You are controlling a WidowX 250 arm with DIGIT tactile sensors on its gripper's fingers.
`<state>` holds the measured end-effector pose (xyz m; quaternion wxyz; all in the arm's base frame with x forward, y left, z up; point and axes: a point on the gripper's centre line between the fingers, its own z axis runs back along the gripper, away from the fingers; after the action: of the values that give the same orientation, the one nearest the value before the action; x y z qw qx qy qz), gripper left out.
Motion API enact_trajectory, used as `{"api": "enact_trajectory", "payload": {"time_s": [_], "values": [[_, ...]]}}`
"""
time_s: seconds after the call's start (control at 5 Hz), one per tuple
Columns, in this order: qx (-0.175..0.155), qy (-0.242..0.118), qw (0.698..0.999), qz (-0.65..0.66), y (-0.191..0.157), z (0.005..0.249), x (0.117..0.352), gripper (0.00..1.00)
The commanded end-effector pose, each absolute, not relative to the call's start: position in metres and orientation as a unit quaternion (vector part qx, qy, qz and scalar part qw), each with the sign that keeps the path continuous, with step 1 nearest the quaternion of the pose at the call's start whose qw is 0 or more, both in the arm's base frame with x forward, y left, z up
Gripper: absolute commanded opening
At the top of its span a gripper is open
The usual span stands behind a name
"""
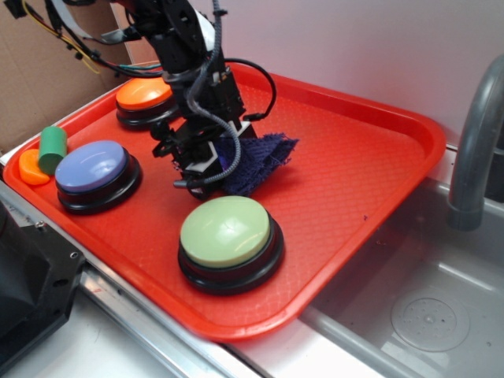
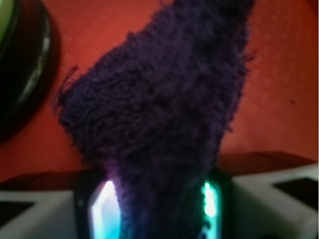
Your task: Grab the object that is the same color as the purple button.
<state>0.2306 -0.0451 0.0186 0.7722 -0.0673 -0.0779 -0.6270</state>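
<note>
Exterior view high, angled down over red tray (image 1: pixel 378 157) — wrist view close, downward, sharing purple rag (image 2: pixel 164 114).

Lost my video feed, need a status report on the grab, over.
Gripper closing on purple rag. Rag bunched between fingers, tail trailing on red tray. Nothing in the way; green button sits close in front.

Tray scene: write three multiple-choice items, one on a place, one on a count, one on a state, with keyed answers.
1. Where is the green cylinder?
A. at the tray's left edge, beside the purple button
B. in the sink
C. on top of the green button

2. How many dome buttons sit on the tray?
A. two
B. three
C. four

3. What is the gripper doing?
A. hanging open over a bare spot
B. pressing the orange button
C. closing on the dark cloth

Answers: 1 A, it stands by the purple button; 2 B, orange, purple, green; 3 C, the wrist view shows cloth between the fingers.
</note>
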Motion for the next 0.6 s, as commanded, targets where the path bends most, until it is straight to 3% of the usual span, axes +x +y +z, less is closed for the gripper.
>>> {"api": "enact_trajectory", "payload": {"time_s": [0.0, 0.2, 0.4], "values": [[0.025, -0.092, 0.876, -0.473, -0.022, 0.096, 0.248, 0.00], [0.066, -0.061, 0.927, -0.364, -0.016, 0.148, 0.259, 0.00], [0.087, -0.067, 0.963, -0.245, -0.024, 0.184, 0.252, 0.00]]}}
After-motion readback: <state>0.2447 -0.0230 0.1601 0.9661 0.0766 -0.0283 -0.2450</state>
